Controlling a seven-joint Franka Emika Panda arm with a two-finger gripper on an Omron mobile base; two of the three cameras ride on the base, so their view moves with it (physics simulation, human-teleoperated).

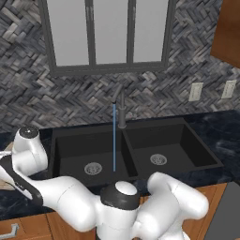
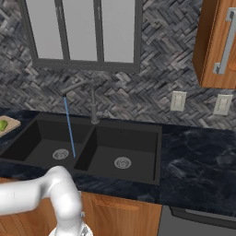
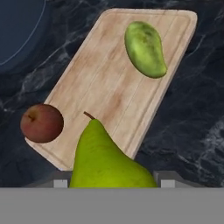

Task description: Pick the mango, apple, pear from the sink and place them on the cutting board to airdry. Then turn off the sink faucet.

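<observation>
In the hand view, a green pear (image 3: 107,159) is seen large at the bottom, stem up, between the jaws of the end effector (image 3: 107,183). Only the fingertips show, on both sides of the fruit, so the grip is judged from its position: the end effector is part closed on the pear. The pear's lower part is hidden behind the grey body of the end effector.

Beyond it, the cutting board (image 3: 109,87) lies on the dark marbled countertop (image 3: 192,122). The mango (image 3: 145,49) rests on the board near its far corner. The apple (image 3: 42,123) sits at the board's near edge, partly overhanging it.

In the base views, the sink (image 1: 140,150) is seen with a thin blue water stream (image 1: 114,138) falling from the sink faucet (image 1: 122,110) into the left basin. Only a corner of the board is caught at the left edge of the right base view.
</observation>
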